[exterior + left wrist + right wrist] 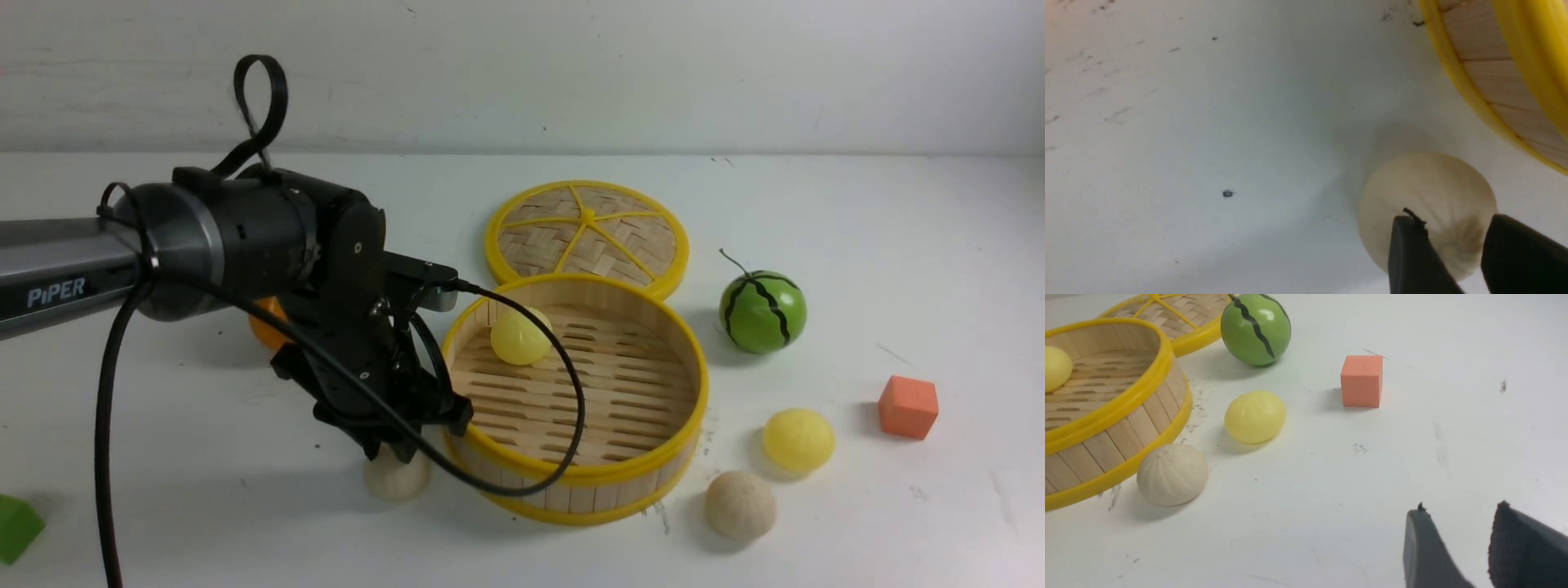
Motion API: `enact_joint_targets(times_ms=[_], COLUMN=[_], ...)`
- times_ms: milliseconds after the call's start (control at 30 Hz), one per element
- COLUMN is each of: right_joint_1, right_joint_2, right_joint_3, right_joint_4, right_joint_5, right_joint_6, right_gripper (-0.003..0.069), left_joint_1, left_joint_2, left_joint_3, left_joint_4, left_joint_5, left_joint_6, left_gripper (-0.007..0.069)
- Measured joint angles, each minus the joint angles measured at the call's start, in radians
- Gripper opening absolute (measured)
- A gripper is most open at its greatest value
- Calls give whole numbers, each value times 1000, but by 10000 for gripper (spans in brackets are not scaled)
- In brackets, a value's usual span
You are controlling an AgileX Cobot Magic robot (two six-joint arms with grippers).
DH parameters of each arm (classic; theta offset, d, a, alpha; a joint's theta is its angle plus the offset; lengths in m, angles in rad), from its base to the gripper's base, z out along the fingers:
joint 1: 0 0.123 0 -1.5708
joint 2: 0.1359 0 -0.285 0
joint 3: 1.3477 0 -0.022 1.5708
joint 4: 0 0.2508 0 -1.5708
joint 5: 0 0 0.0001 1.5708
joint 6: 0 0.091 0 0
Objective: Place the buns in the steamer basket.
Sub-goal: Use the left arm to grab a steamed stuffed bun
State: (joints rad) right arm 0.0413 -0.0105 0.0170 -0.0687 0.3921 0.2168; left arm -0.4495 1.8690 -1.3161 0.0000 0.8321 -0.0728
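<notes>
The steamer basket [588, 494] [1486, 73] [1106, 445] stands mid-table with one pale yellow bun [520, 336] [1055, 367] on its slatted floor. A cream pleated bun [397, 482] [1425, 183] lies on the table against the basket's near left side. My left gripper [400, 453] [1455, 220] is down over it, open, its fingers straddling the bun's top. To the right of the basket lie a second yellow bun [798, 439] [1254, 416] and a second cream bun [740, 505] [1172, 474]. My right gripper [1461, 508] hangs open and empty over bare table; the front view does not show it.
The woven lid [588, 233] [1167, 314] lies flat behind the basket. A green watermelon ball [762, 311] [1255, 328] and an orange cube [908, 406] [1362, 380] sit at the right. A tangerine [265, 327] peeks from behind the left arm. A green block [16, 527] is at the near left edge.
</notes>
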Motion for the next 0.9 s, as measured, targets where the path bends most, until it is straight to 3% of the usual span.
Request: enact_joint_targets(times_ms=[400,533,567,700,900], right_joint_1=[0,0,0,0,0], right_joint_2=[0,0,0,0,0], right_joint_3=[0,0,0,0,0], right_joint_4=[0,0,0,0,0], right_joint_5=[0,0,0,0,0], right_joint_6=[0,0,0,0,0], right_gripper=[240,240,240,240,240], left_joint_1=[0,0,0,0,0], left_joint_2=[28,28,28,28,25], left_joint_3=[-2,-2,-2,-2,-20], left_joint_4=[0,0,0,0,8], left_joint_5=[-4,-4,-4,-4,48], left_joint_6=[0,0,0,0,-1], left_gripper=[240,183,121,-6,-13])
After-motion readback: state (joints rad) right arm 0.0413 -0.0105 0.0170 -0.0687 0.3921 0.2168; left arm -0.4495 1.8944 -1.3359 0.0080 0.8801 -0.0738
